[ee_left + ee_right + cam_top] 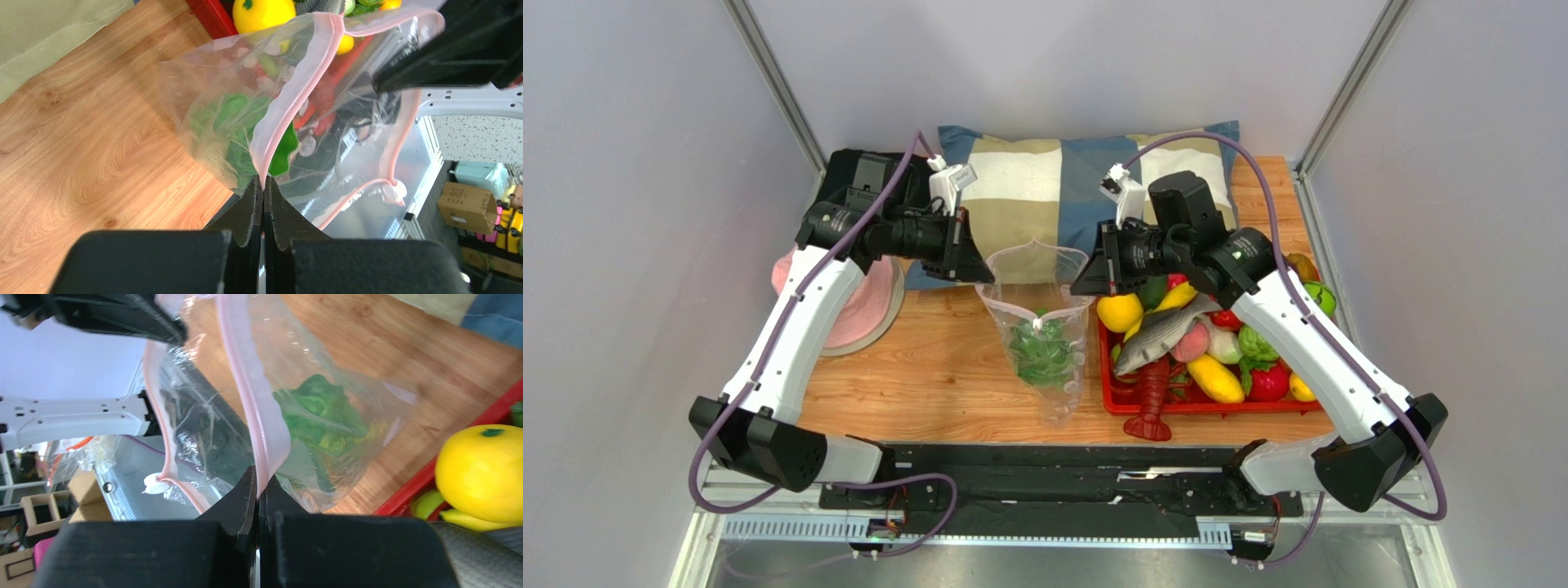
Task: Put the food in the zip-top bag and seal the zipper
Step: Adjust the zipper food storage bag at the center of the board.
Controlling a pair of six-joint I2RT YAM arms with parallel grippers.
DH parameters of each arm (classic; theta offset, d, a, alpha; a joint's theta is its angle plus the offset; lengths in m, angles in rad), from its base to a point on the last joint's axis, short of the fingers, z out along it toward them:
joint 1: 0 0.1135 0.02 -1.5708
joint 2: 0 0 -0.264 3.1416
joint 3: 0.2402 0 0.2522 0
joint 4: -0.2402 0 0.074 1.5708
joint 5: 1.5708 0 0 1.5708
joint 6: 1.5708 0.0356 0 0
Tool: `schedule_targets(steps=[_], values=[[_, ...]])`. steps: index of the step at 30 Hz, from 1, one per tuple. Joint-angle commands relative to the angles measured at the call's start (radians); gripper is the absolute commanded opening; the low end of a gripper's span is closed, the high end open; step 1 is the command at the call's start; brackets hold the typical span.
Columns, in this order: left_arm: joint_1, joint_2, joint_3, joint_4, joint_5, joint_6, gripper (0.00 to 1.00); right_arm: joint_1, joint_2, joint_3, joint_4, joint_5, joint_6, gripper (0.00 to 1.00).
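The clear dotted zip-top bag [1044,331] hangs open between my two grippers above the wooden table. A green lettuce head [1041,347] lies inside it, also seen in the left wrist view [227,125] and the right wrist view [319,416]. My left gripper [965,251] is shut on the pink zipper strip [288,104] at the bag's left corner. My right gripper [1090,272] is shut on the zipper strip [248,398] at the right corner. The grey fish [1161,333] lies in the red tray [1210,408]. The avocado and the orange-brown fruit are not clearly seen.
The red tray holds several toy foods, a yellow lemon [1119,311], a banana [1216,380] and a red lobster [1151,398] hanging over its front edge. A checked pillow [1051,184] lies at the back. A pink round object [860,312] sits at the left.
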Motion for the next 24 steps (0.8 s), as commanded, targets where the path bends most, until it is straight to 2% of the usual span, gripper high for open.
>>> schedule_targets(steps=[1, 3, 6, 7, 10, 13, 16, 21, 24], values=[[0.001, -0.047, 0.019, 0.000, 0.017, 0.014, 0.00, -0.046, 0.032, 0.055, -0.044, 0.085, -0.107, 0.00], [-0.001, -0.044, 0.006, 0.014, 0.020, -0.011, 0.00, -0.062, 0.055, 0.040, -0.050, 0.097, -0.145, 0.00], [-0.001, -0.016, -0.001, 0.046, 0.044, -0.052, 0.00, -0.082, 0.071, 0.020, -0.044, 0.105, -0.182, 0.25], [-0.002, 0.002, 0.007, 0.065, 0.055, -0.065, 0.00, -0.103, 0.074, 0.026, -0.047, 0.090, -0.192, 0.47], [-0.012, 0.031, 0.039, 0.098, 0.064, -0.095, 0.00, -0.169, 0.066, 0.080, -0.078, 0.051, -0.240, 0.76], [-0.022, 0.050, 0.044, 0.115, 0.075, -0.114, 0.00, -0.246, 0.056, 0.138, -0.159, 0.014, -0.354, 0.82], [-0.039, 0.059, 0.041, 0.120, 0.075, -0.117, 0.00, -0.273, 0.027, 0.156, -0.274, 0.065, -0.487, 0.86], [-0.068, 0.070, 0.035, 0.135, 0.071, -0.122, 0.00, -0.309, -0.072, 0.086, -0.309, 0.180, -0.515, 0.84], [-0.070, 0.084, 0.042, 0.135, 0.077, -0.123, 0.00, -0.380, -0.082, 0.040, -0.309, 0.214, -0.518, 0.82]])
